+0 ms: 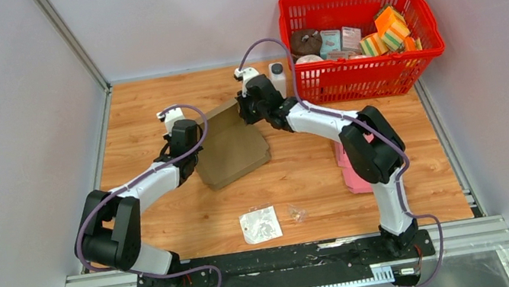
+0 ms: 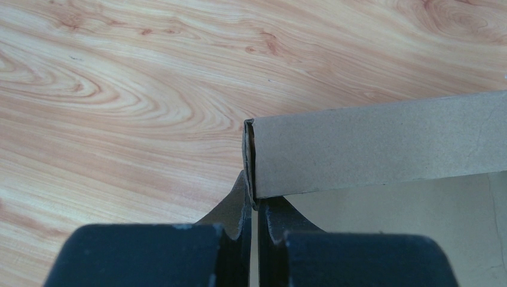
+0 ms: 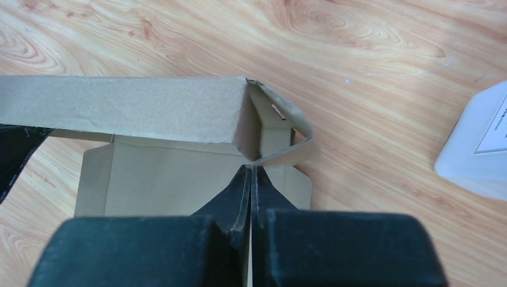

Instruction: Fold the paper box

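top view: a brown card box, partly folded, lies on the wood table left of centre, with one wall raised along its far edge. the left gripper meets the left end of that wall. in the left wrist view its jaws are closed to a thin slit, with the card edge pinched between them. the right gripper meets the right end of the wall. in the right wrist view its jaws are likewise pressed together, nipping the bent corner flap where it curls off the wall. the box floor lies flat on the near side of both grippers. a white bottle stands just right of the right gripper, apart from the box. a red basket of sponges and small packs sits in the far right corner. a pink sheet lies under the right arm. a clear bag lies near the near edge, well apart from the box.
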Controlling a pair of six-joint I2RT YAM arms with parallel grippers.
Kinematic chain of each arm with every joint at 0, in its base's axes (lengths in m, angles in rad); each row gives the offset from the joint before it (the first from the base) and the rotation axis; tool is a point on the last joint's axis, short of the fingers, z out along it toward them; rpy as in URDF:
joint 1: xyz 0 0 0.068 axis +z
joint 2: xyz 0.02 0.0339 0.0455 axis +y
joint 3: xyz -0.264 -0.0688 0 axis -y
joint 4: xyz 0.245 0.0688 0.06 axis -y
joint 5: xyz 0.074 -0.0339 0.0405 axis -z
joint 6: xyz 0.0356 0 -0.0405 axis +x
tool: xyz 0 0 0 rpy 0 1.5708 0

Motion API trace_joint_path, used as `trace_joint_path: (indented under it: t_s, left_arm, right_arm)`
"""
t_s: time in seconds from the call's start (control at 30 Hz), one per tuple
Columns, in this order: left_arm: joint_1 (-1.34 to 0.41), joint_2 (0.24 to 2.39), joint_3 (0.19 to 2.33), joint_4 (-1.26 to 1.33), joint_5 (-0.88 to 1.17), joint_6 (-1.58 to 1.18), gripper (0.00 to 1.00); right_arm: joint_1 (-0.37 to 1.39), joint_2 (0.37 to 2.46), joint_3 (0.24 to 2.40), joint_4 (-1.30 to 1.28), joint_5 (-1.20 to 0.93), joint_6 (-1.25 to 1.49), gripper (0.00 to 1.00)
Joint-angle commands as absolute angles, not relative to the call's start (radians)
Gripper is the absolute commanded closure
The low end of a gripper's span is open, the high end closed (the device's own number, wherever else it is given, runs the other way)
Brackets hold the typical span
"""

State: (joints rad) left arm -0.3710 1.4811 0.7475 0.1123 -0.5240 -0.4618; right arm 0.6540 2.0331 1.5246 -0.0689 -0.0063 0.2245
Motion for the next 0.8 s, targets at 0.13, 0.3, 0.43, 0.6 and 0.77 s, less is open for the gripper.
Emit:
trace_joint_path:
  t_s: [0.13,0.3,0.43,0.6,0.77]
  left_arm:
    - [-0.371,1.482,0.752,0.077,-0.495,-0.459,1.00]
    - [-0.371,1.482,0.749,0.069,-0.503,-0.451,1.00]
    - [-0.371,1.476,0.738,0.078,-0.509,-0.442,1.00]
    - [-0.371,1.473,0.744,0.075,-0.503,-0.436,1.00]
    - [-0.371,1.473,0.750,0.064,-0.491,-0.436,1.00]
  right_arm:
    - [0.669,2.006,1.543,-0.074,0.015,0.377,1.00]
    - [0.647,1.913,1.468,-0.098,-0.058,0.321,0.95]
    - [0.601,1.848,1.428,-0.172,-0.048,0.115,0.80]
    - [0.565,1.880,1.500,-0.218,-0.002,-0.090,0.72]
    - [0.560,1.989,1.612,-0.164,0.019,-0.204,0.70]
